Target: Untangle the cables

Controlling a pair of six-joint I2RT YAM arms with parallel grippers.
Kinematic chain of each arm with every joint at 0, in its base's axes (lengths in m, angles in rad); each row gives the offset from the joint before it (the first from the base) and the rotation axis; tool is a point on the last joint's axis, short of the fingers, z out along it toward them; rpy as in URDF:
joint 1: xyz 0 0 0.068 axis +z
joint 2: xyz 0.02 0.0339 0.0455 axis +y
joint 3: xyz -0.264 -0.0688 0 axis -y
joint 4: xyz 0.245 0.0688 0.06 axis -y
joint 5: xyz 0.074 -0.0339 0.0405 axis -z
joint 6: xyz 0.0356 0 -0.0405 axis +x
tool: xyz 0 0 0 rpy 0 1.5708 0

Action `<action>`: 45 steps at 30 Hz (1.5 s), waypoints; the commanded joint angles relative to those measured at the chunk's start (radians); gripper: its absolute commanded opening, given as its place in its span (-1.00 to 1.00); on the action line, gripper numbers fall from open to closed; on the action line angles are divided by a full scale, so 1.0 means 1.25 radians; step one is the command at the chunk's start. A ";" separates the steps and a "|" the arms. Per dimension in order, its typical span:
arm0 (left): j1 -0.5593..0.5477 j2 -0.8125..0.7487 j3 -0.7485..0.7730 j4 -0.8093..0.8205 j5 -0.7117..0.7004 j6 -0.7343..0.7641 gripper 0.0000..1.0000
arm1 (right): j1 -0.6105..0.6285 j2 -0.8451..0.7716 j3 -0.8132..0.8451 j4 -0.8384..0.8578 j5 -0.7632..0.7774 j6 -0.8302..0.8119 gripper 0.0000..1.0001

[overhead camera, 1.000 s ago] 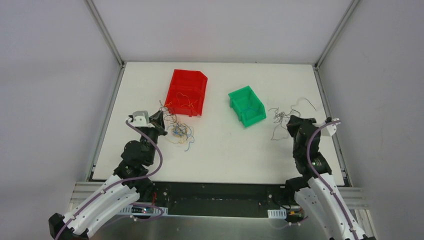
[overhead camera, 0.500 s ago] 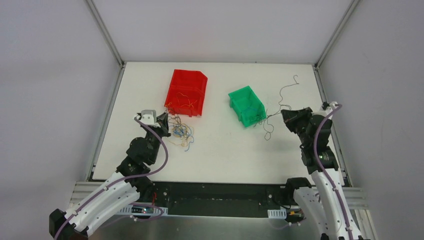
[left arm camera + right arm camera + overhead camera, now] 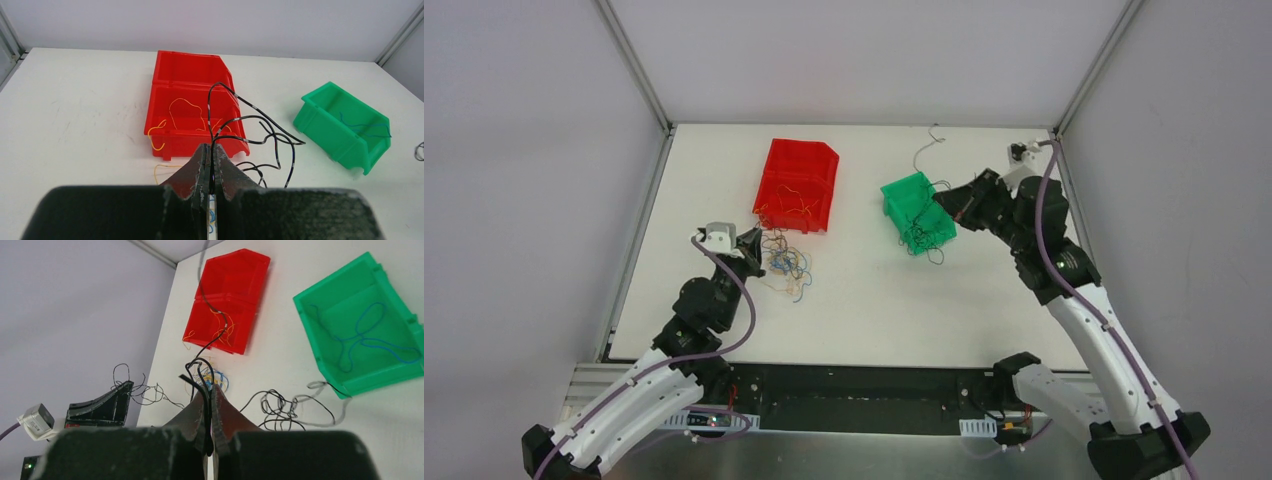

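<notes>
Right gripper (image 3: 209, 388) and left gripper (image 3: 210, 151) each pinch dark cables (image 3: 274, 405); some run off the right wrist view.

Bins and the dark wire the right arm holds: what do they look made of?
Red bin and green bin: likely moulded plastic, slightly glossy, uniform colour, thin rigid walls. Dark wire in the right gripper: probably thin insulated wire; it holds springy loops.

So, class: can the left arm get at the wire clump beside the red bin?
Probably: the clump lies right beside the left tool, nothing between, but that tool is shut on dark wires.
</notes>
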 commanded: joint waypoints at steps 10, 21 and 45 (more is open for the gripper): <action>-0.007 -0.073 0.011 -0.115 -0.064 -0.062 -1.00 | 0.132 0.292 0.239 0.128 -0.031 -0.059 -1.00; -0.019 -0.143 -0.003 -0.184 -0.114 -0.110 -1.00 | 0.146 0.551 0.437 0.204 -0.026 -0.156 -1.00; -0.028 -0.118 0.021 -0.199 -0.096 -0.164 -1.00 | 0.135 1.239 1.032 0.438 -0.144 -0.124 -1.00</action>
